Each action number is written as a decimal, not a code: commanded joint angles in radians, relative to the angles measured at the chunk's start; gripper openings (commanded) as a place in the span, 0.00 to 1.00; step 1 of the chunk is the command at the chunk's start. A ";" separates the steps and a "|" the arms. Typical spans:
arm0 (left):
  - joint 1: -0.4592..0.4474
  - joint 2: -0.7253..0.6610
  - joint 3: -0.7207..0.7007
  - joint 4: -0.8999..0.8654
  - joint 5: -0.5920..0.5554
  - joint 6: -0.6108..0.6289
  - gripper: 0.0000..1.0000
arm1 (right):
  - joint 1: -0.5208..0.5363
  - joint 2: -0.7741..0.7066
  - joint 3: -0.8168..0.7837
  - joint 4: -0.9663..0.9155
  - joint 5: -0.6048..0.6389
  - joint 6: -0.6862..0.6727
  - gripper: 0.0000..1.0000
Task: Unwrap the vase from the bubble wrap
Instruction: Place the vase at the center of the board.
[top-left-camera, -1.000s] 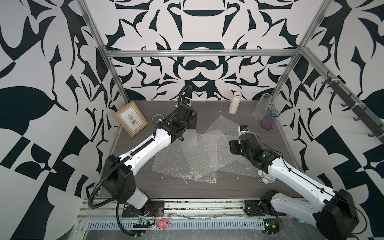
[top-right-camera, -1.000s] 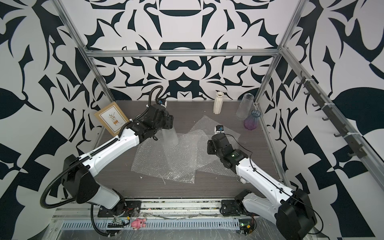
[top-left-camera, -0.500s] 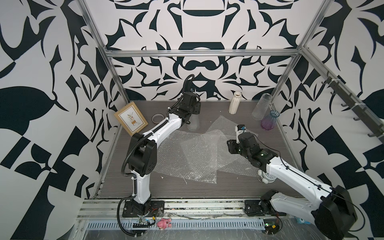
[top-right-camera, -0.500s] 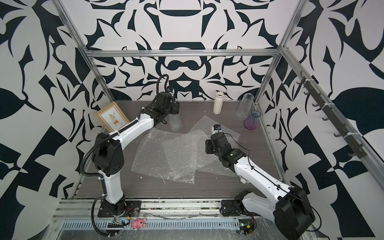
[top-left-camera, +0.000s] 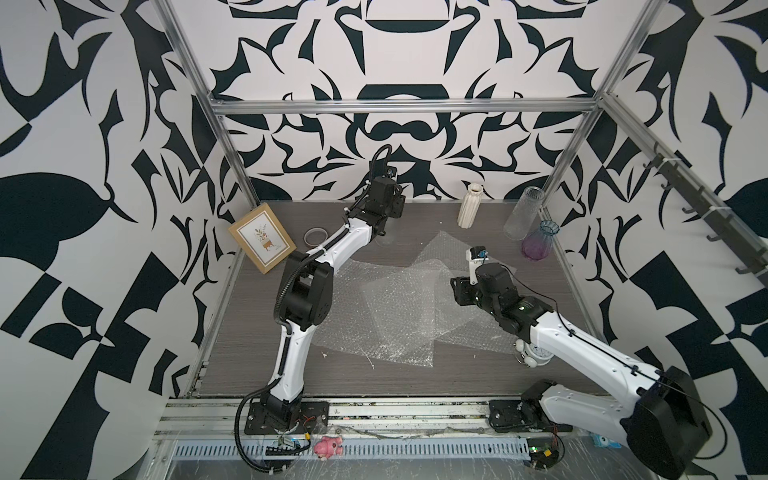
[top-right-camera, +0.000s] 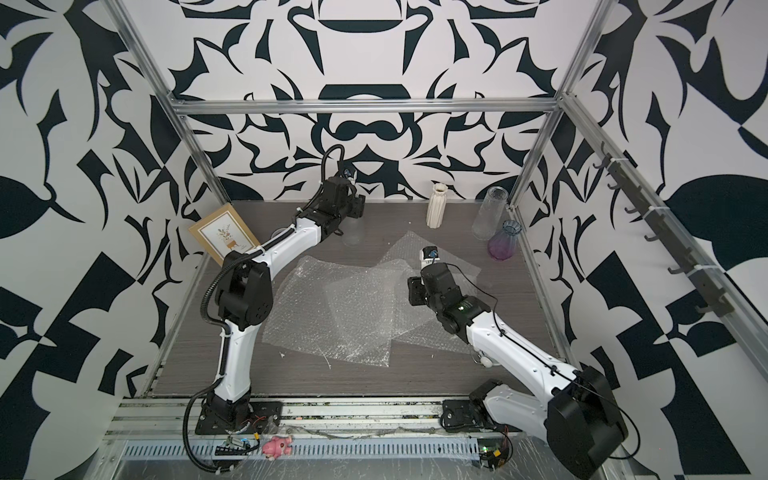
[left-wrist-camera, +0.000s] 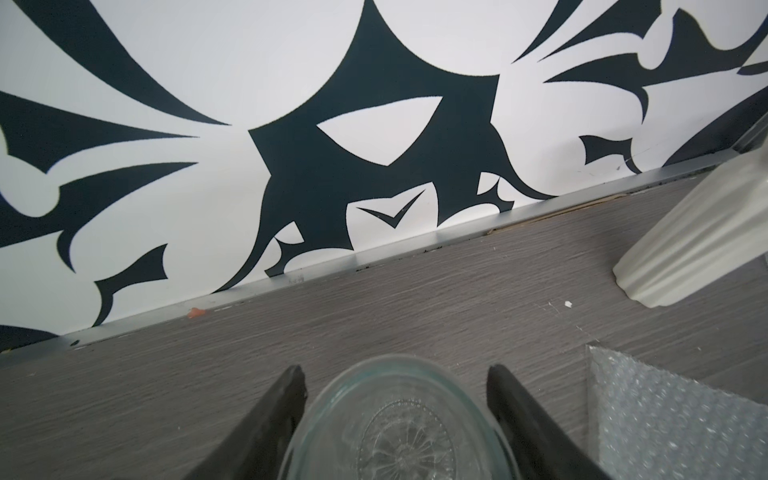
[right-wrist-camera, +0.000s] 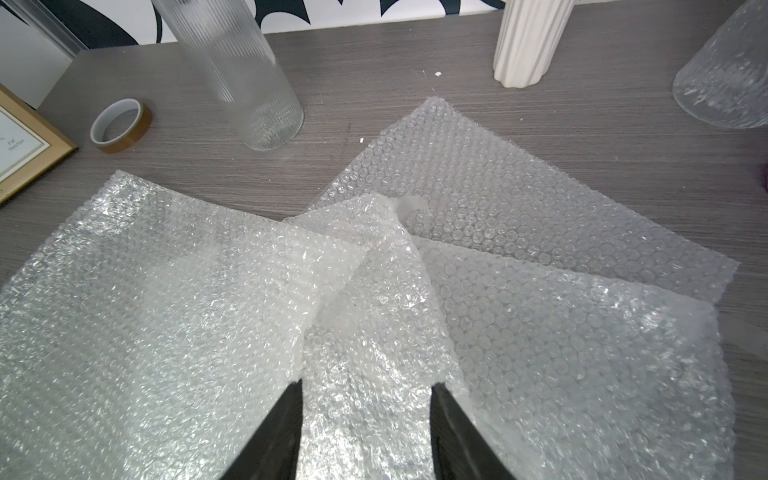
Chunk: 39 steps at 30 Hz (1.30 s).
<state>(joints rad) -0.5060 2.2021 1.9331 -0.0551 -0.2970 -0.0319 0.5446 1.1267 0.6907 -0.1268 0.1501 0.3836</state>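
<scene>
Between the left jaws: the vase (left-wrist-camera: 399, 424), clear ribbed glass, a straight cylinder with a starburst pressed into its floor. Black fingers (left-wrist-camera: 286, 415) clamp it on both sides, so the jaws stand fairly wide around it. I cannot tell whether its base touches the bench (left-wrist-camera: 415, 311), which is grey wood grain. Right of these jaws is a white fluted ceramic vase (left-wrist-camera: 685, 249). Left of them are a tape roll (right-wrist-camera: 120, 124) and a gold-framed picture (top-left-camera: 262, 237).

Right jaws: half open, gripping nothing, poised over the bubble wrap (right-wrist-camera: 166, 311). I make it several crinkly see-through sheets, overlapping and mostly flat, with one corner rucked up just ahead of the jaws. Tip contact with the sheet: cannot tell. The wrap is wholly off the vase and lies behind the left jaws, toward the arm bases.

Against a second ago: left arm (top-left-camera: 299, 299) has folded its elbow upright and carried the vase from the wrap's far edge toward the back wall (left-wrist-camera: 374, 124). Right jaws barely shifted. Sheets lie as they did.
</scene>
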 joint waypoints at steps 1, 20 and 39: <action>0.015 0.022 0.079 0.116 0.006 0.015 0.39 | -0.002 0.003 0.032 0.048 0.009 -0.035 0.52; 0.043 0.078 0.131 0.047 0.037 -0.074 0.72 | -0.003 -0.042 -0.007 0.046 0.074 -0.006 0.55; 0.046 -0.053 0.122 -0.065 0.091 -0.110 0.99 | -0.003 -0.065 0.039 -0.042 0.057 0.000 0.68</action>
<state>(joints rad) -0.4656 2.2379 2.0399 -0.1017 -0.2192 -0.1238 0.5446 1.0950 0.6857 -0.1539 0.1963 0.3786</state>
